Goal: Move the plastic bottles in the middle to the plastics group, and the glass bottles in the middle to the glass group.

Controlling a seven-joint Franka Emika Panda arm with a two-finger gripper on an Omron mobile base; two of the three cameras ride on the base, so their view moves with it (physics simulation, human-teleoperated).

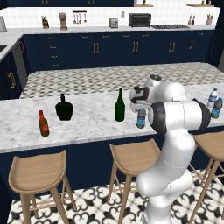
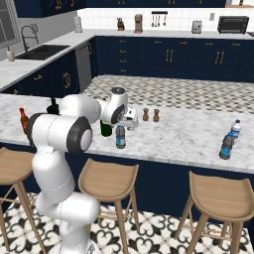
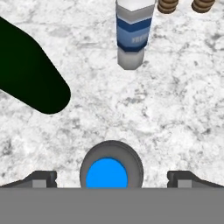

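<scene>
Gripper (image 3: 112, 179): fingers spread wide, one dark tip at each side of the hand view's bottom edge, nothing pinched between them; it hangs directly above a capped bottle (image 3: 111, 169), whose round blue top and grey rim sit centred in the gap, no contact visible. The same bottle (image 1: 141, 118) stands upright near the front edge of the marble counter (image 1: 87, 124), just under the hand in both base views (image 2: 120, 137). Beside it, toward the robot's left, the tall green wine bottle (image 1: 120, 105) stands upright, apart from the bottle; in the hand view it appears as a dark slanted shape (image 3: 28, 74). Farther along the hand view, a second water bottle (image 3: 131, 35) with blue label stands upright, well clear of the fingers. Beyond that, two small brown shakers (image 2: 151, 115) stand side by side, mid-counter. Left end of counter: squat dark bottle (image 1: 64, 108) and small brown red-capped bottle (image 1: 43, 124), near each other, not touching. Right end of counter: two blue-labelled water bottles (image 2: 231, 139) close together, one darker, near the front edge. Three wooden stools (image 1: 37, 175) stand before the counter. Rear wall: dark blue cabinets (image 1: 109, 50), with a toaster oven (image 1: 140, 19) on the back worktop.
</scene>
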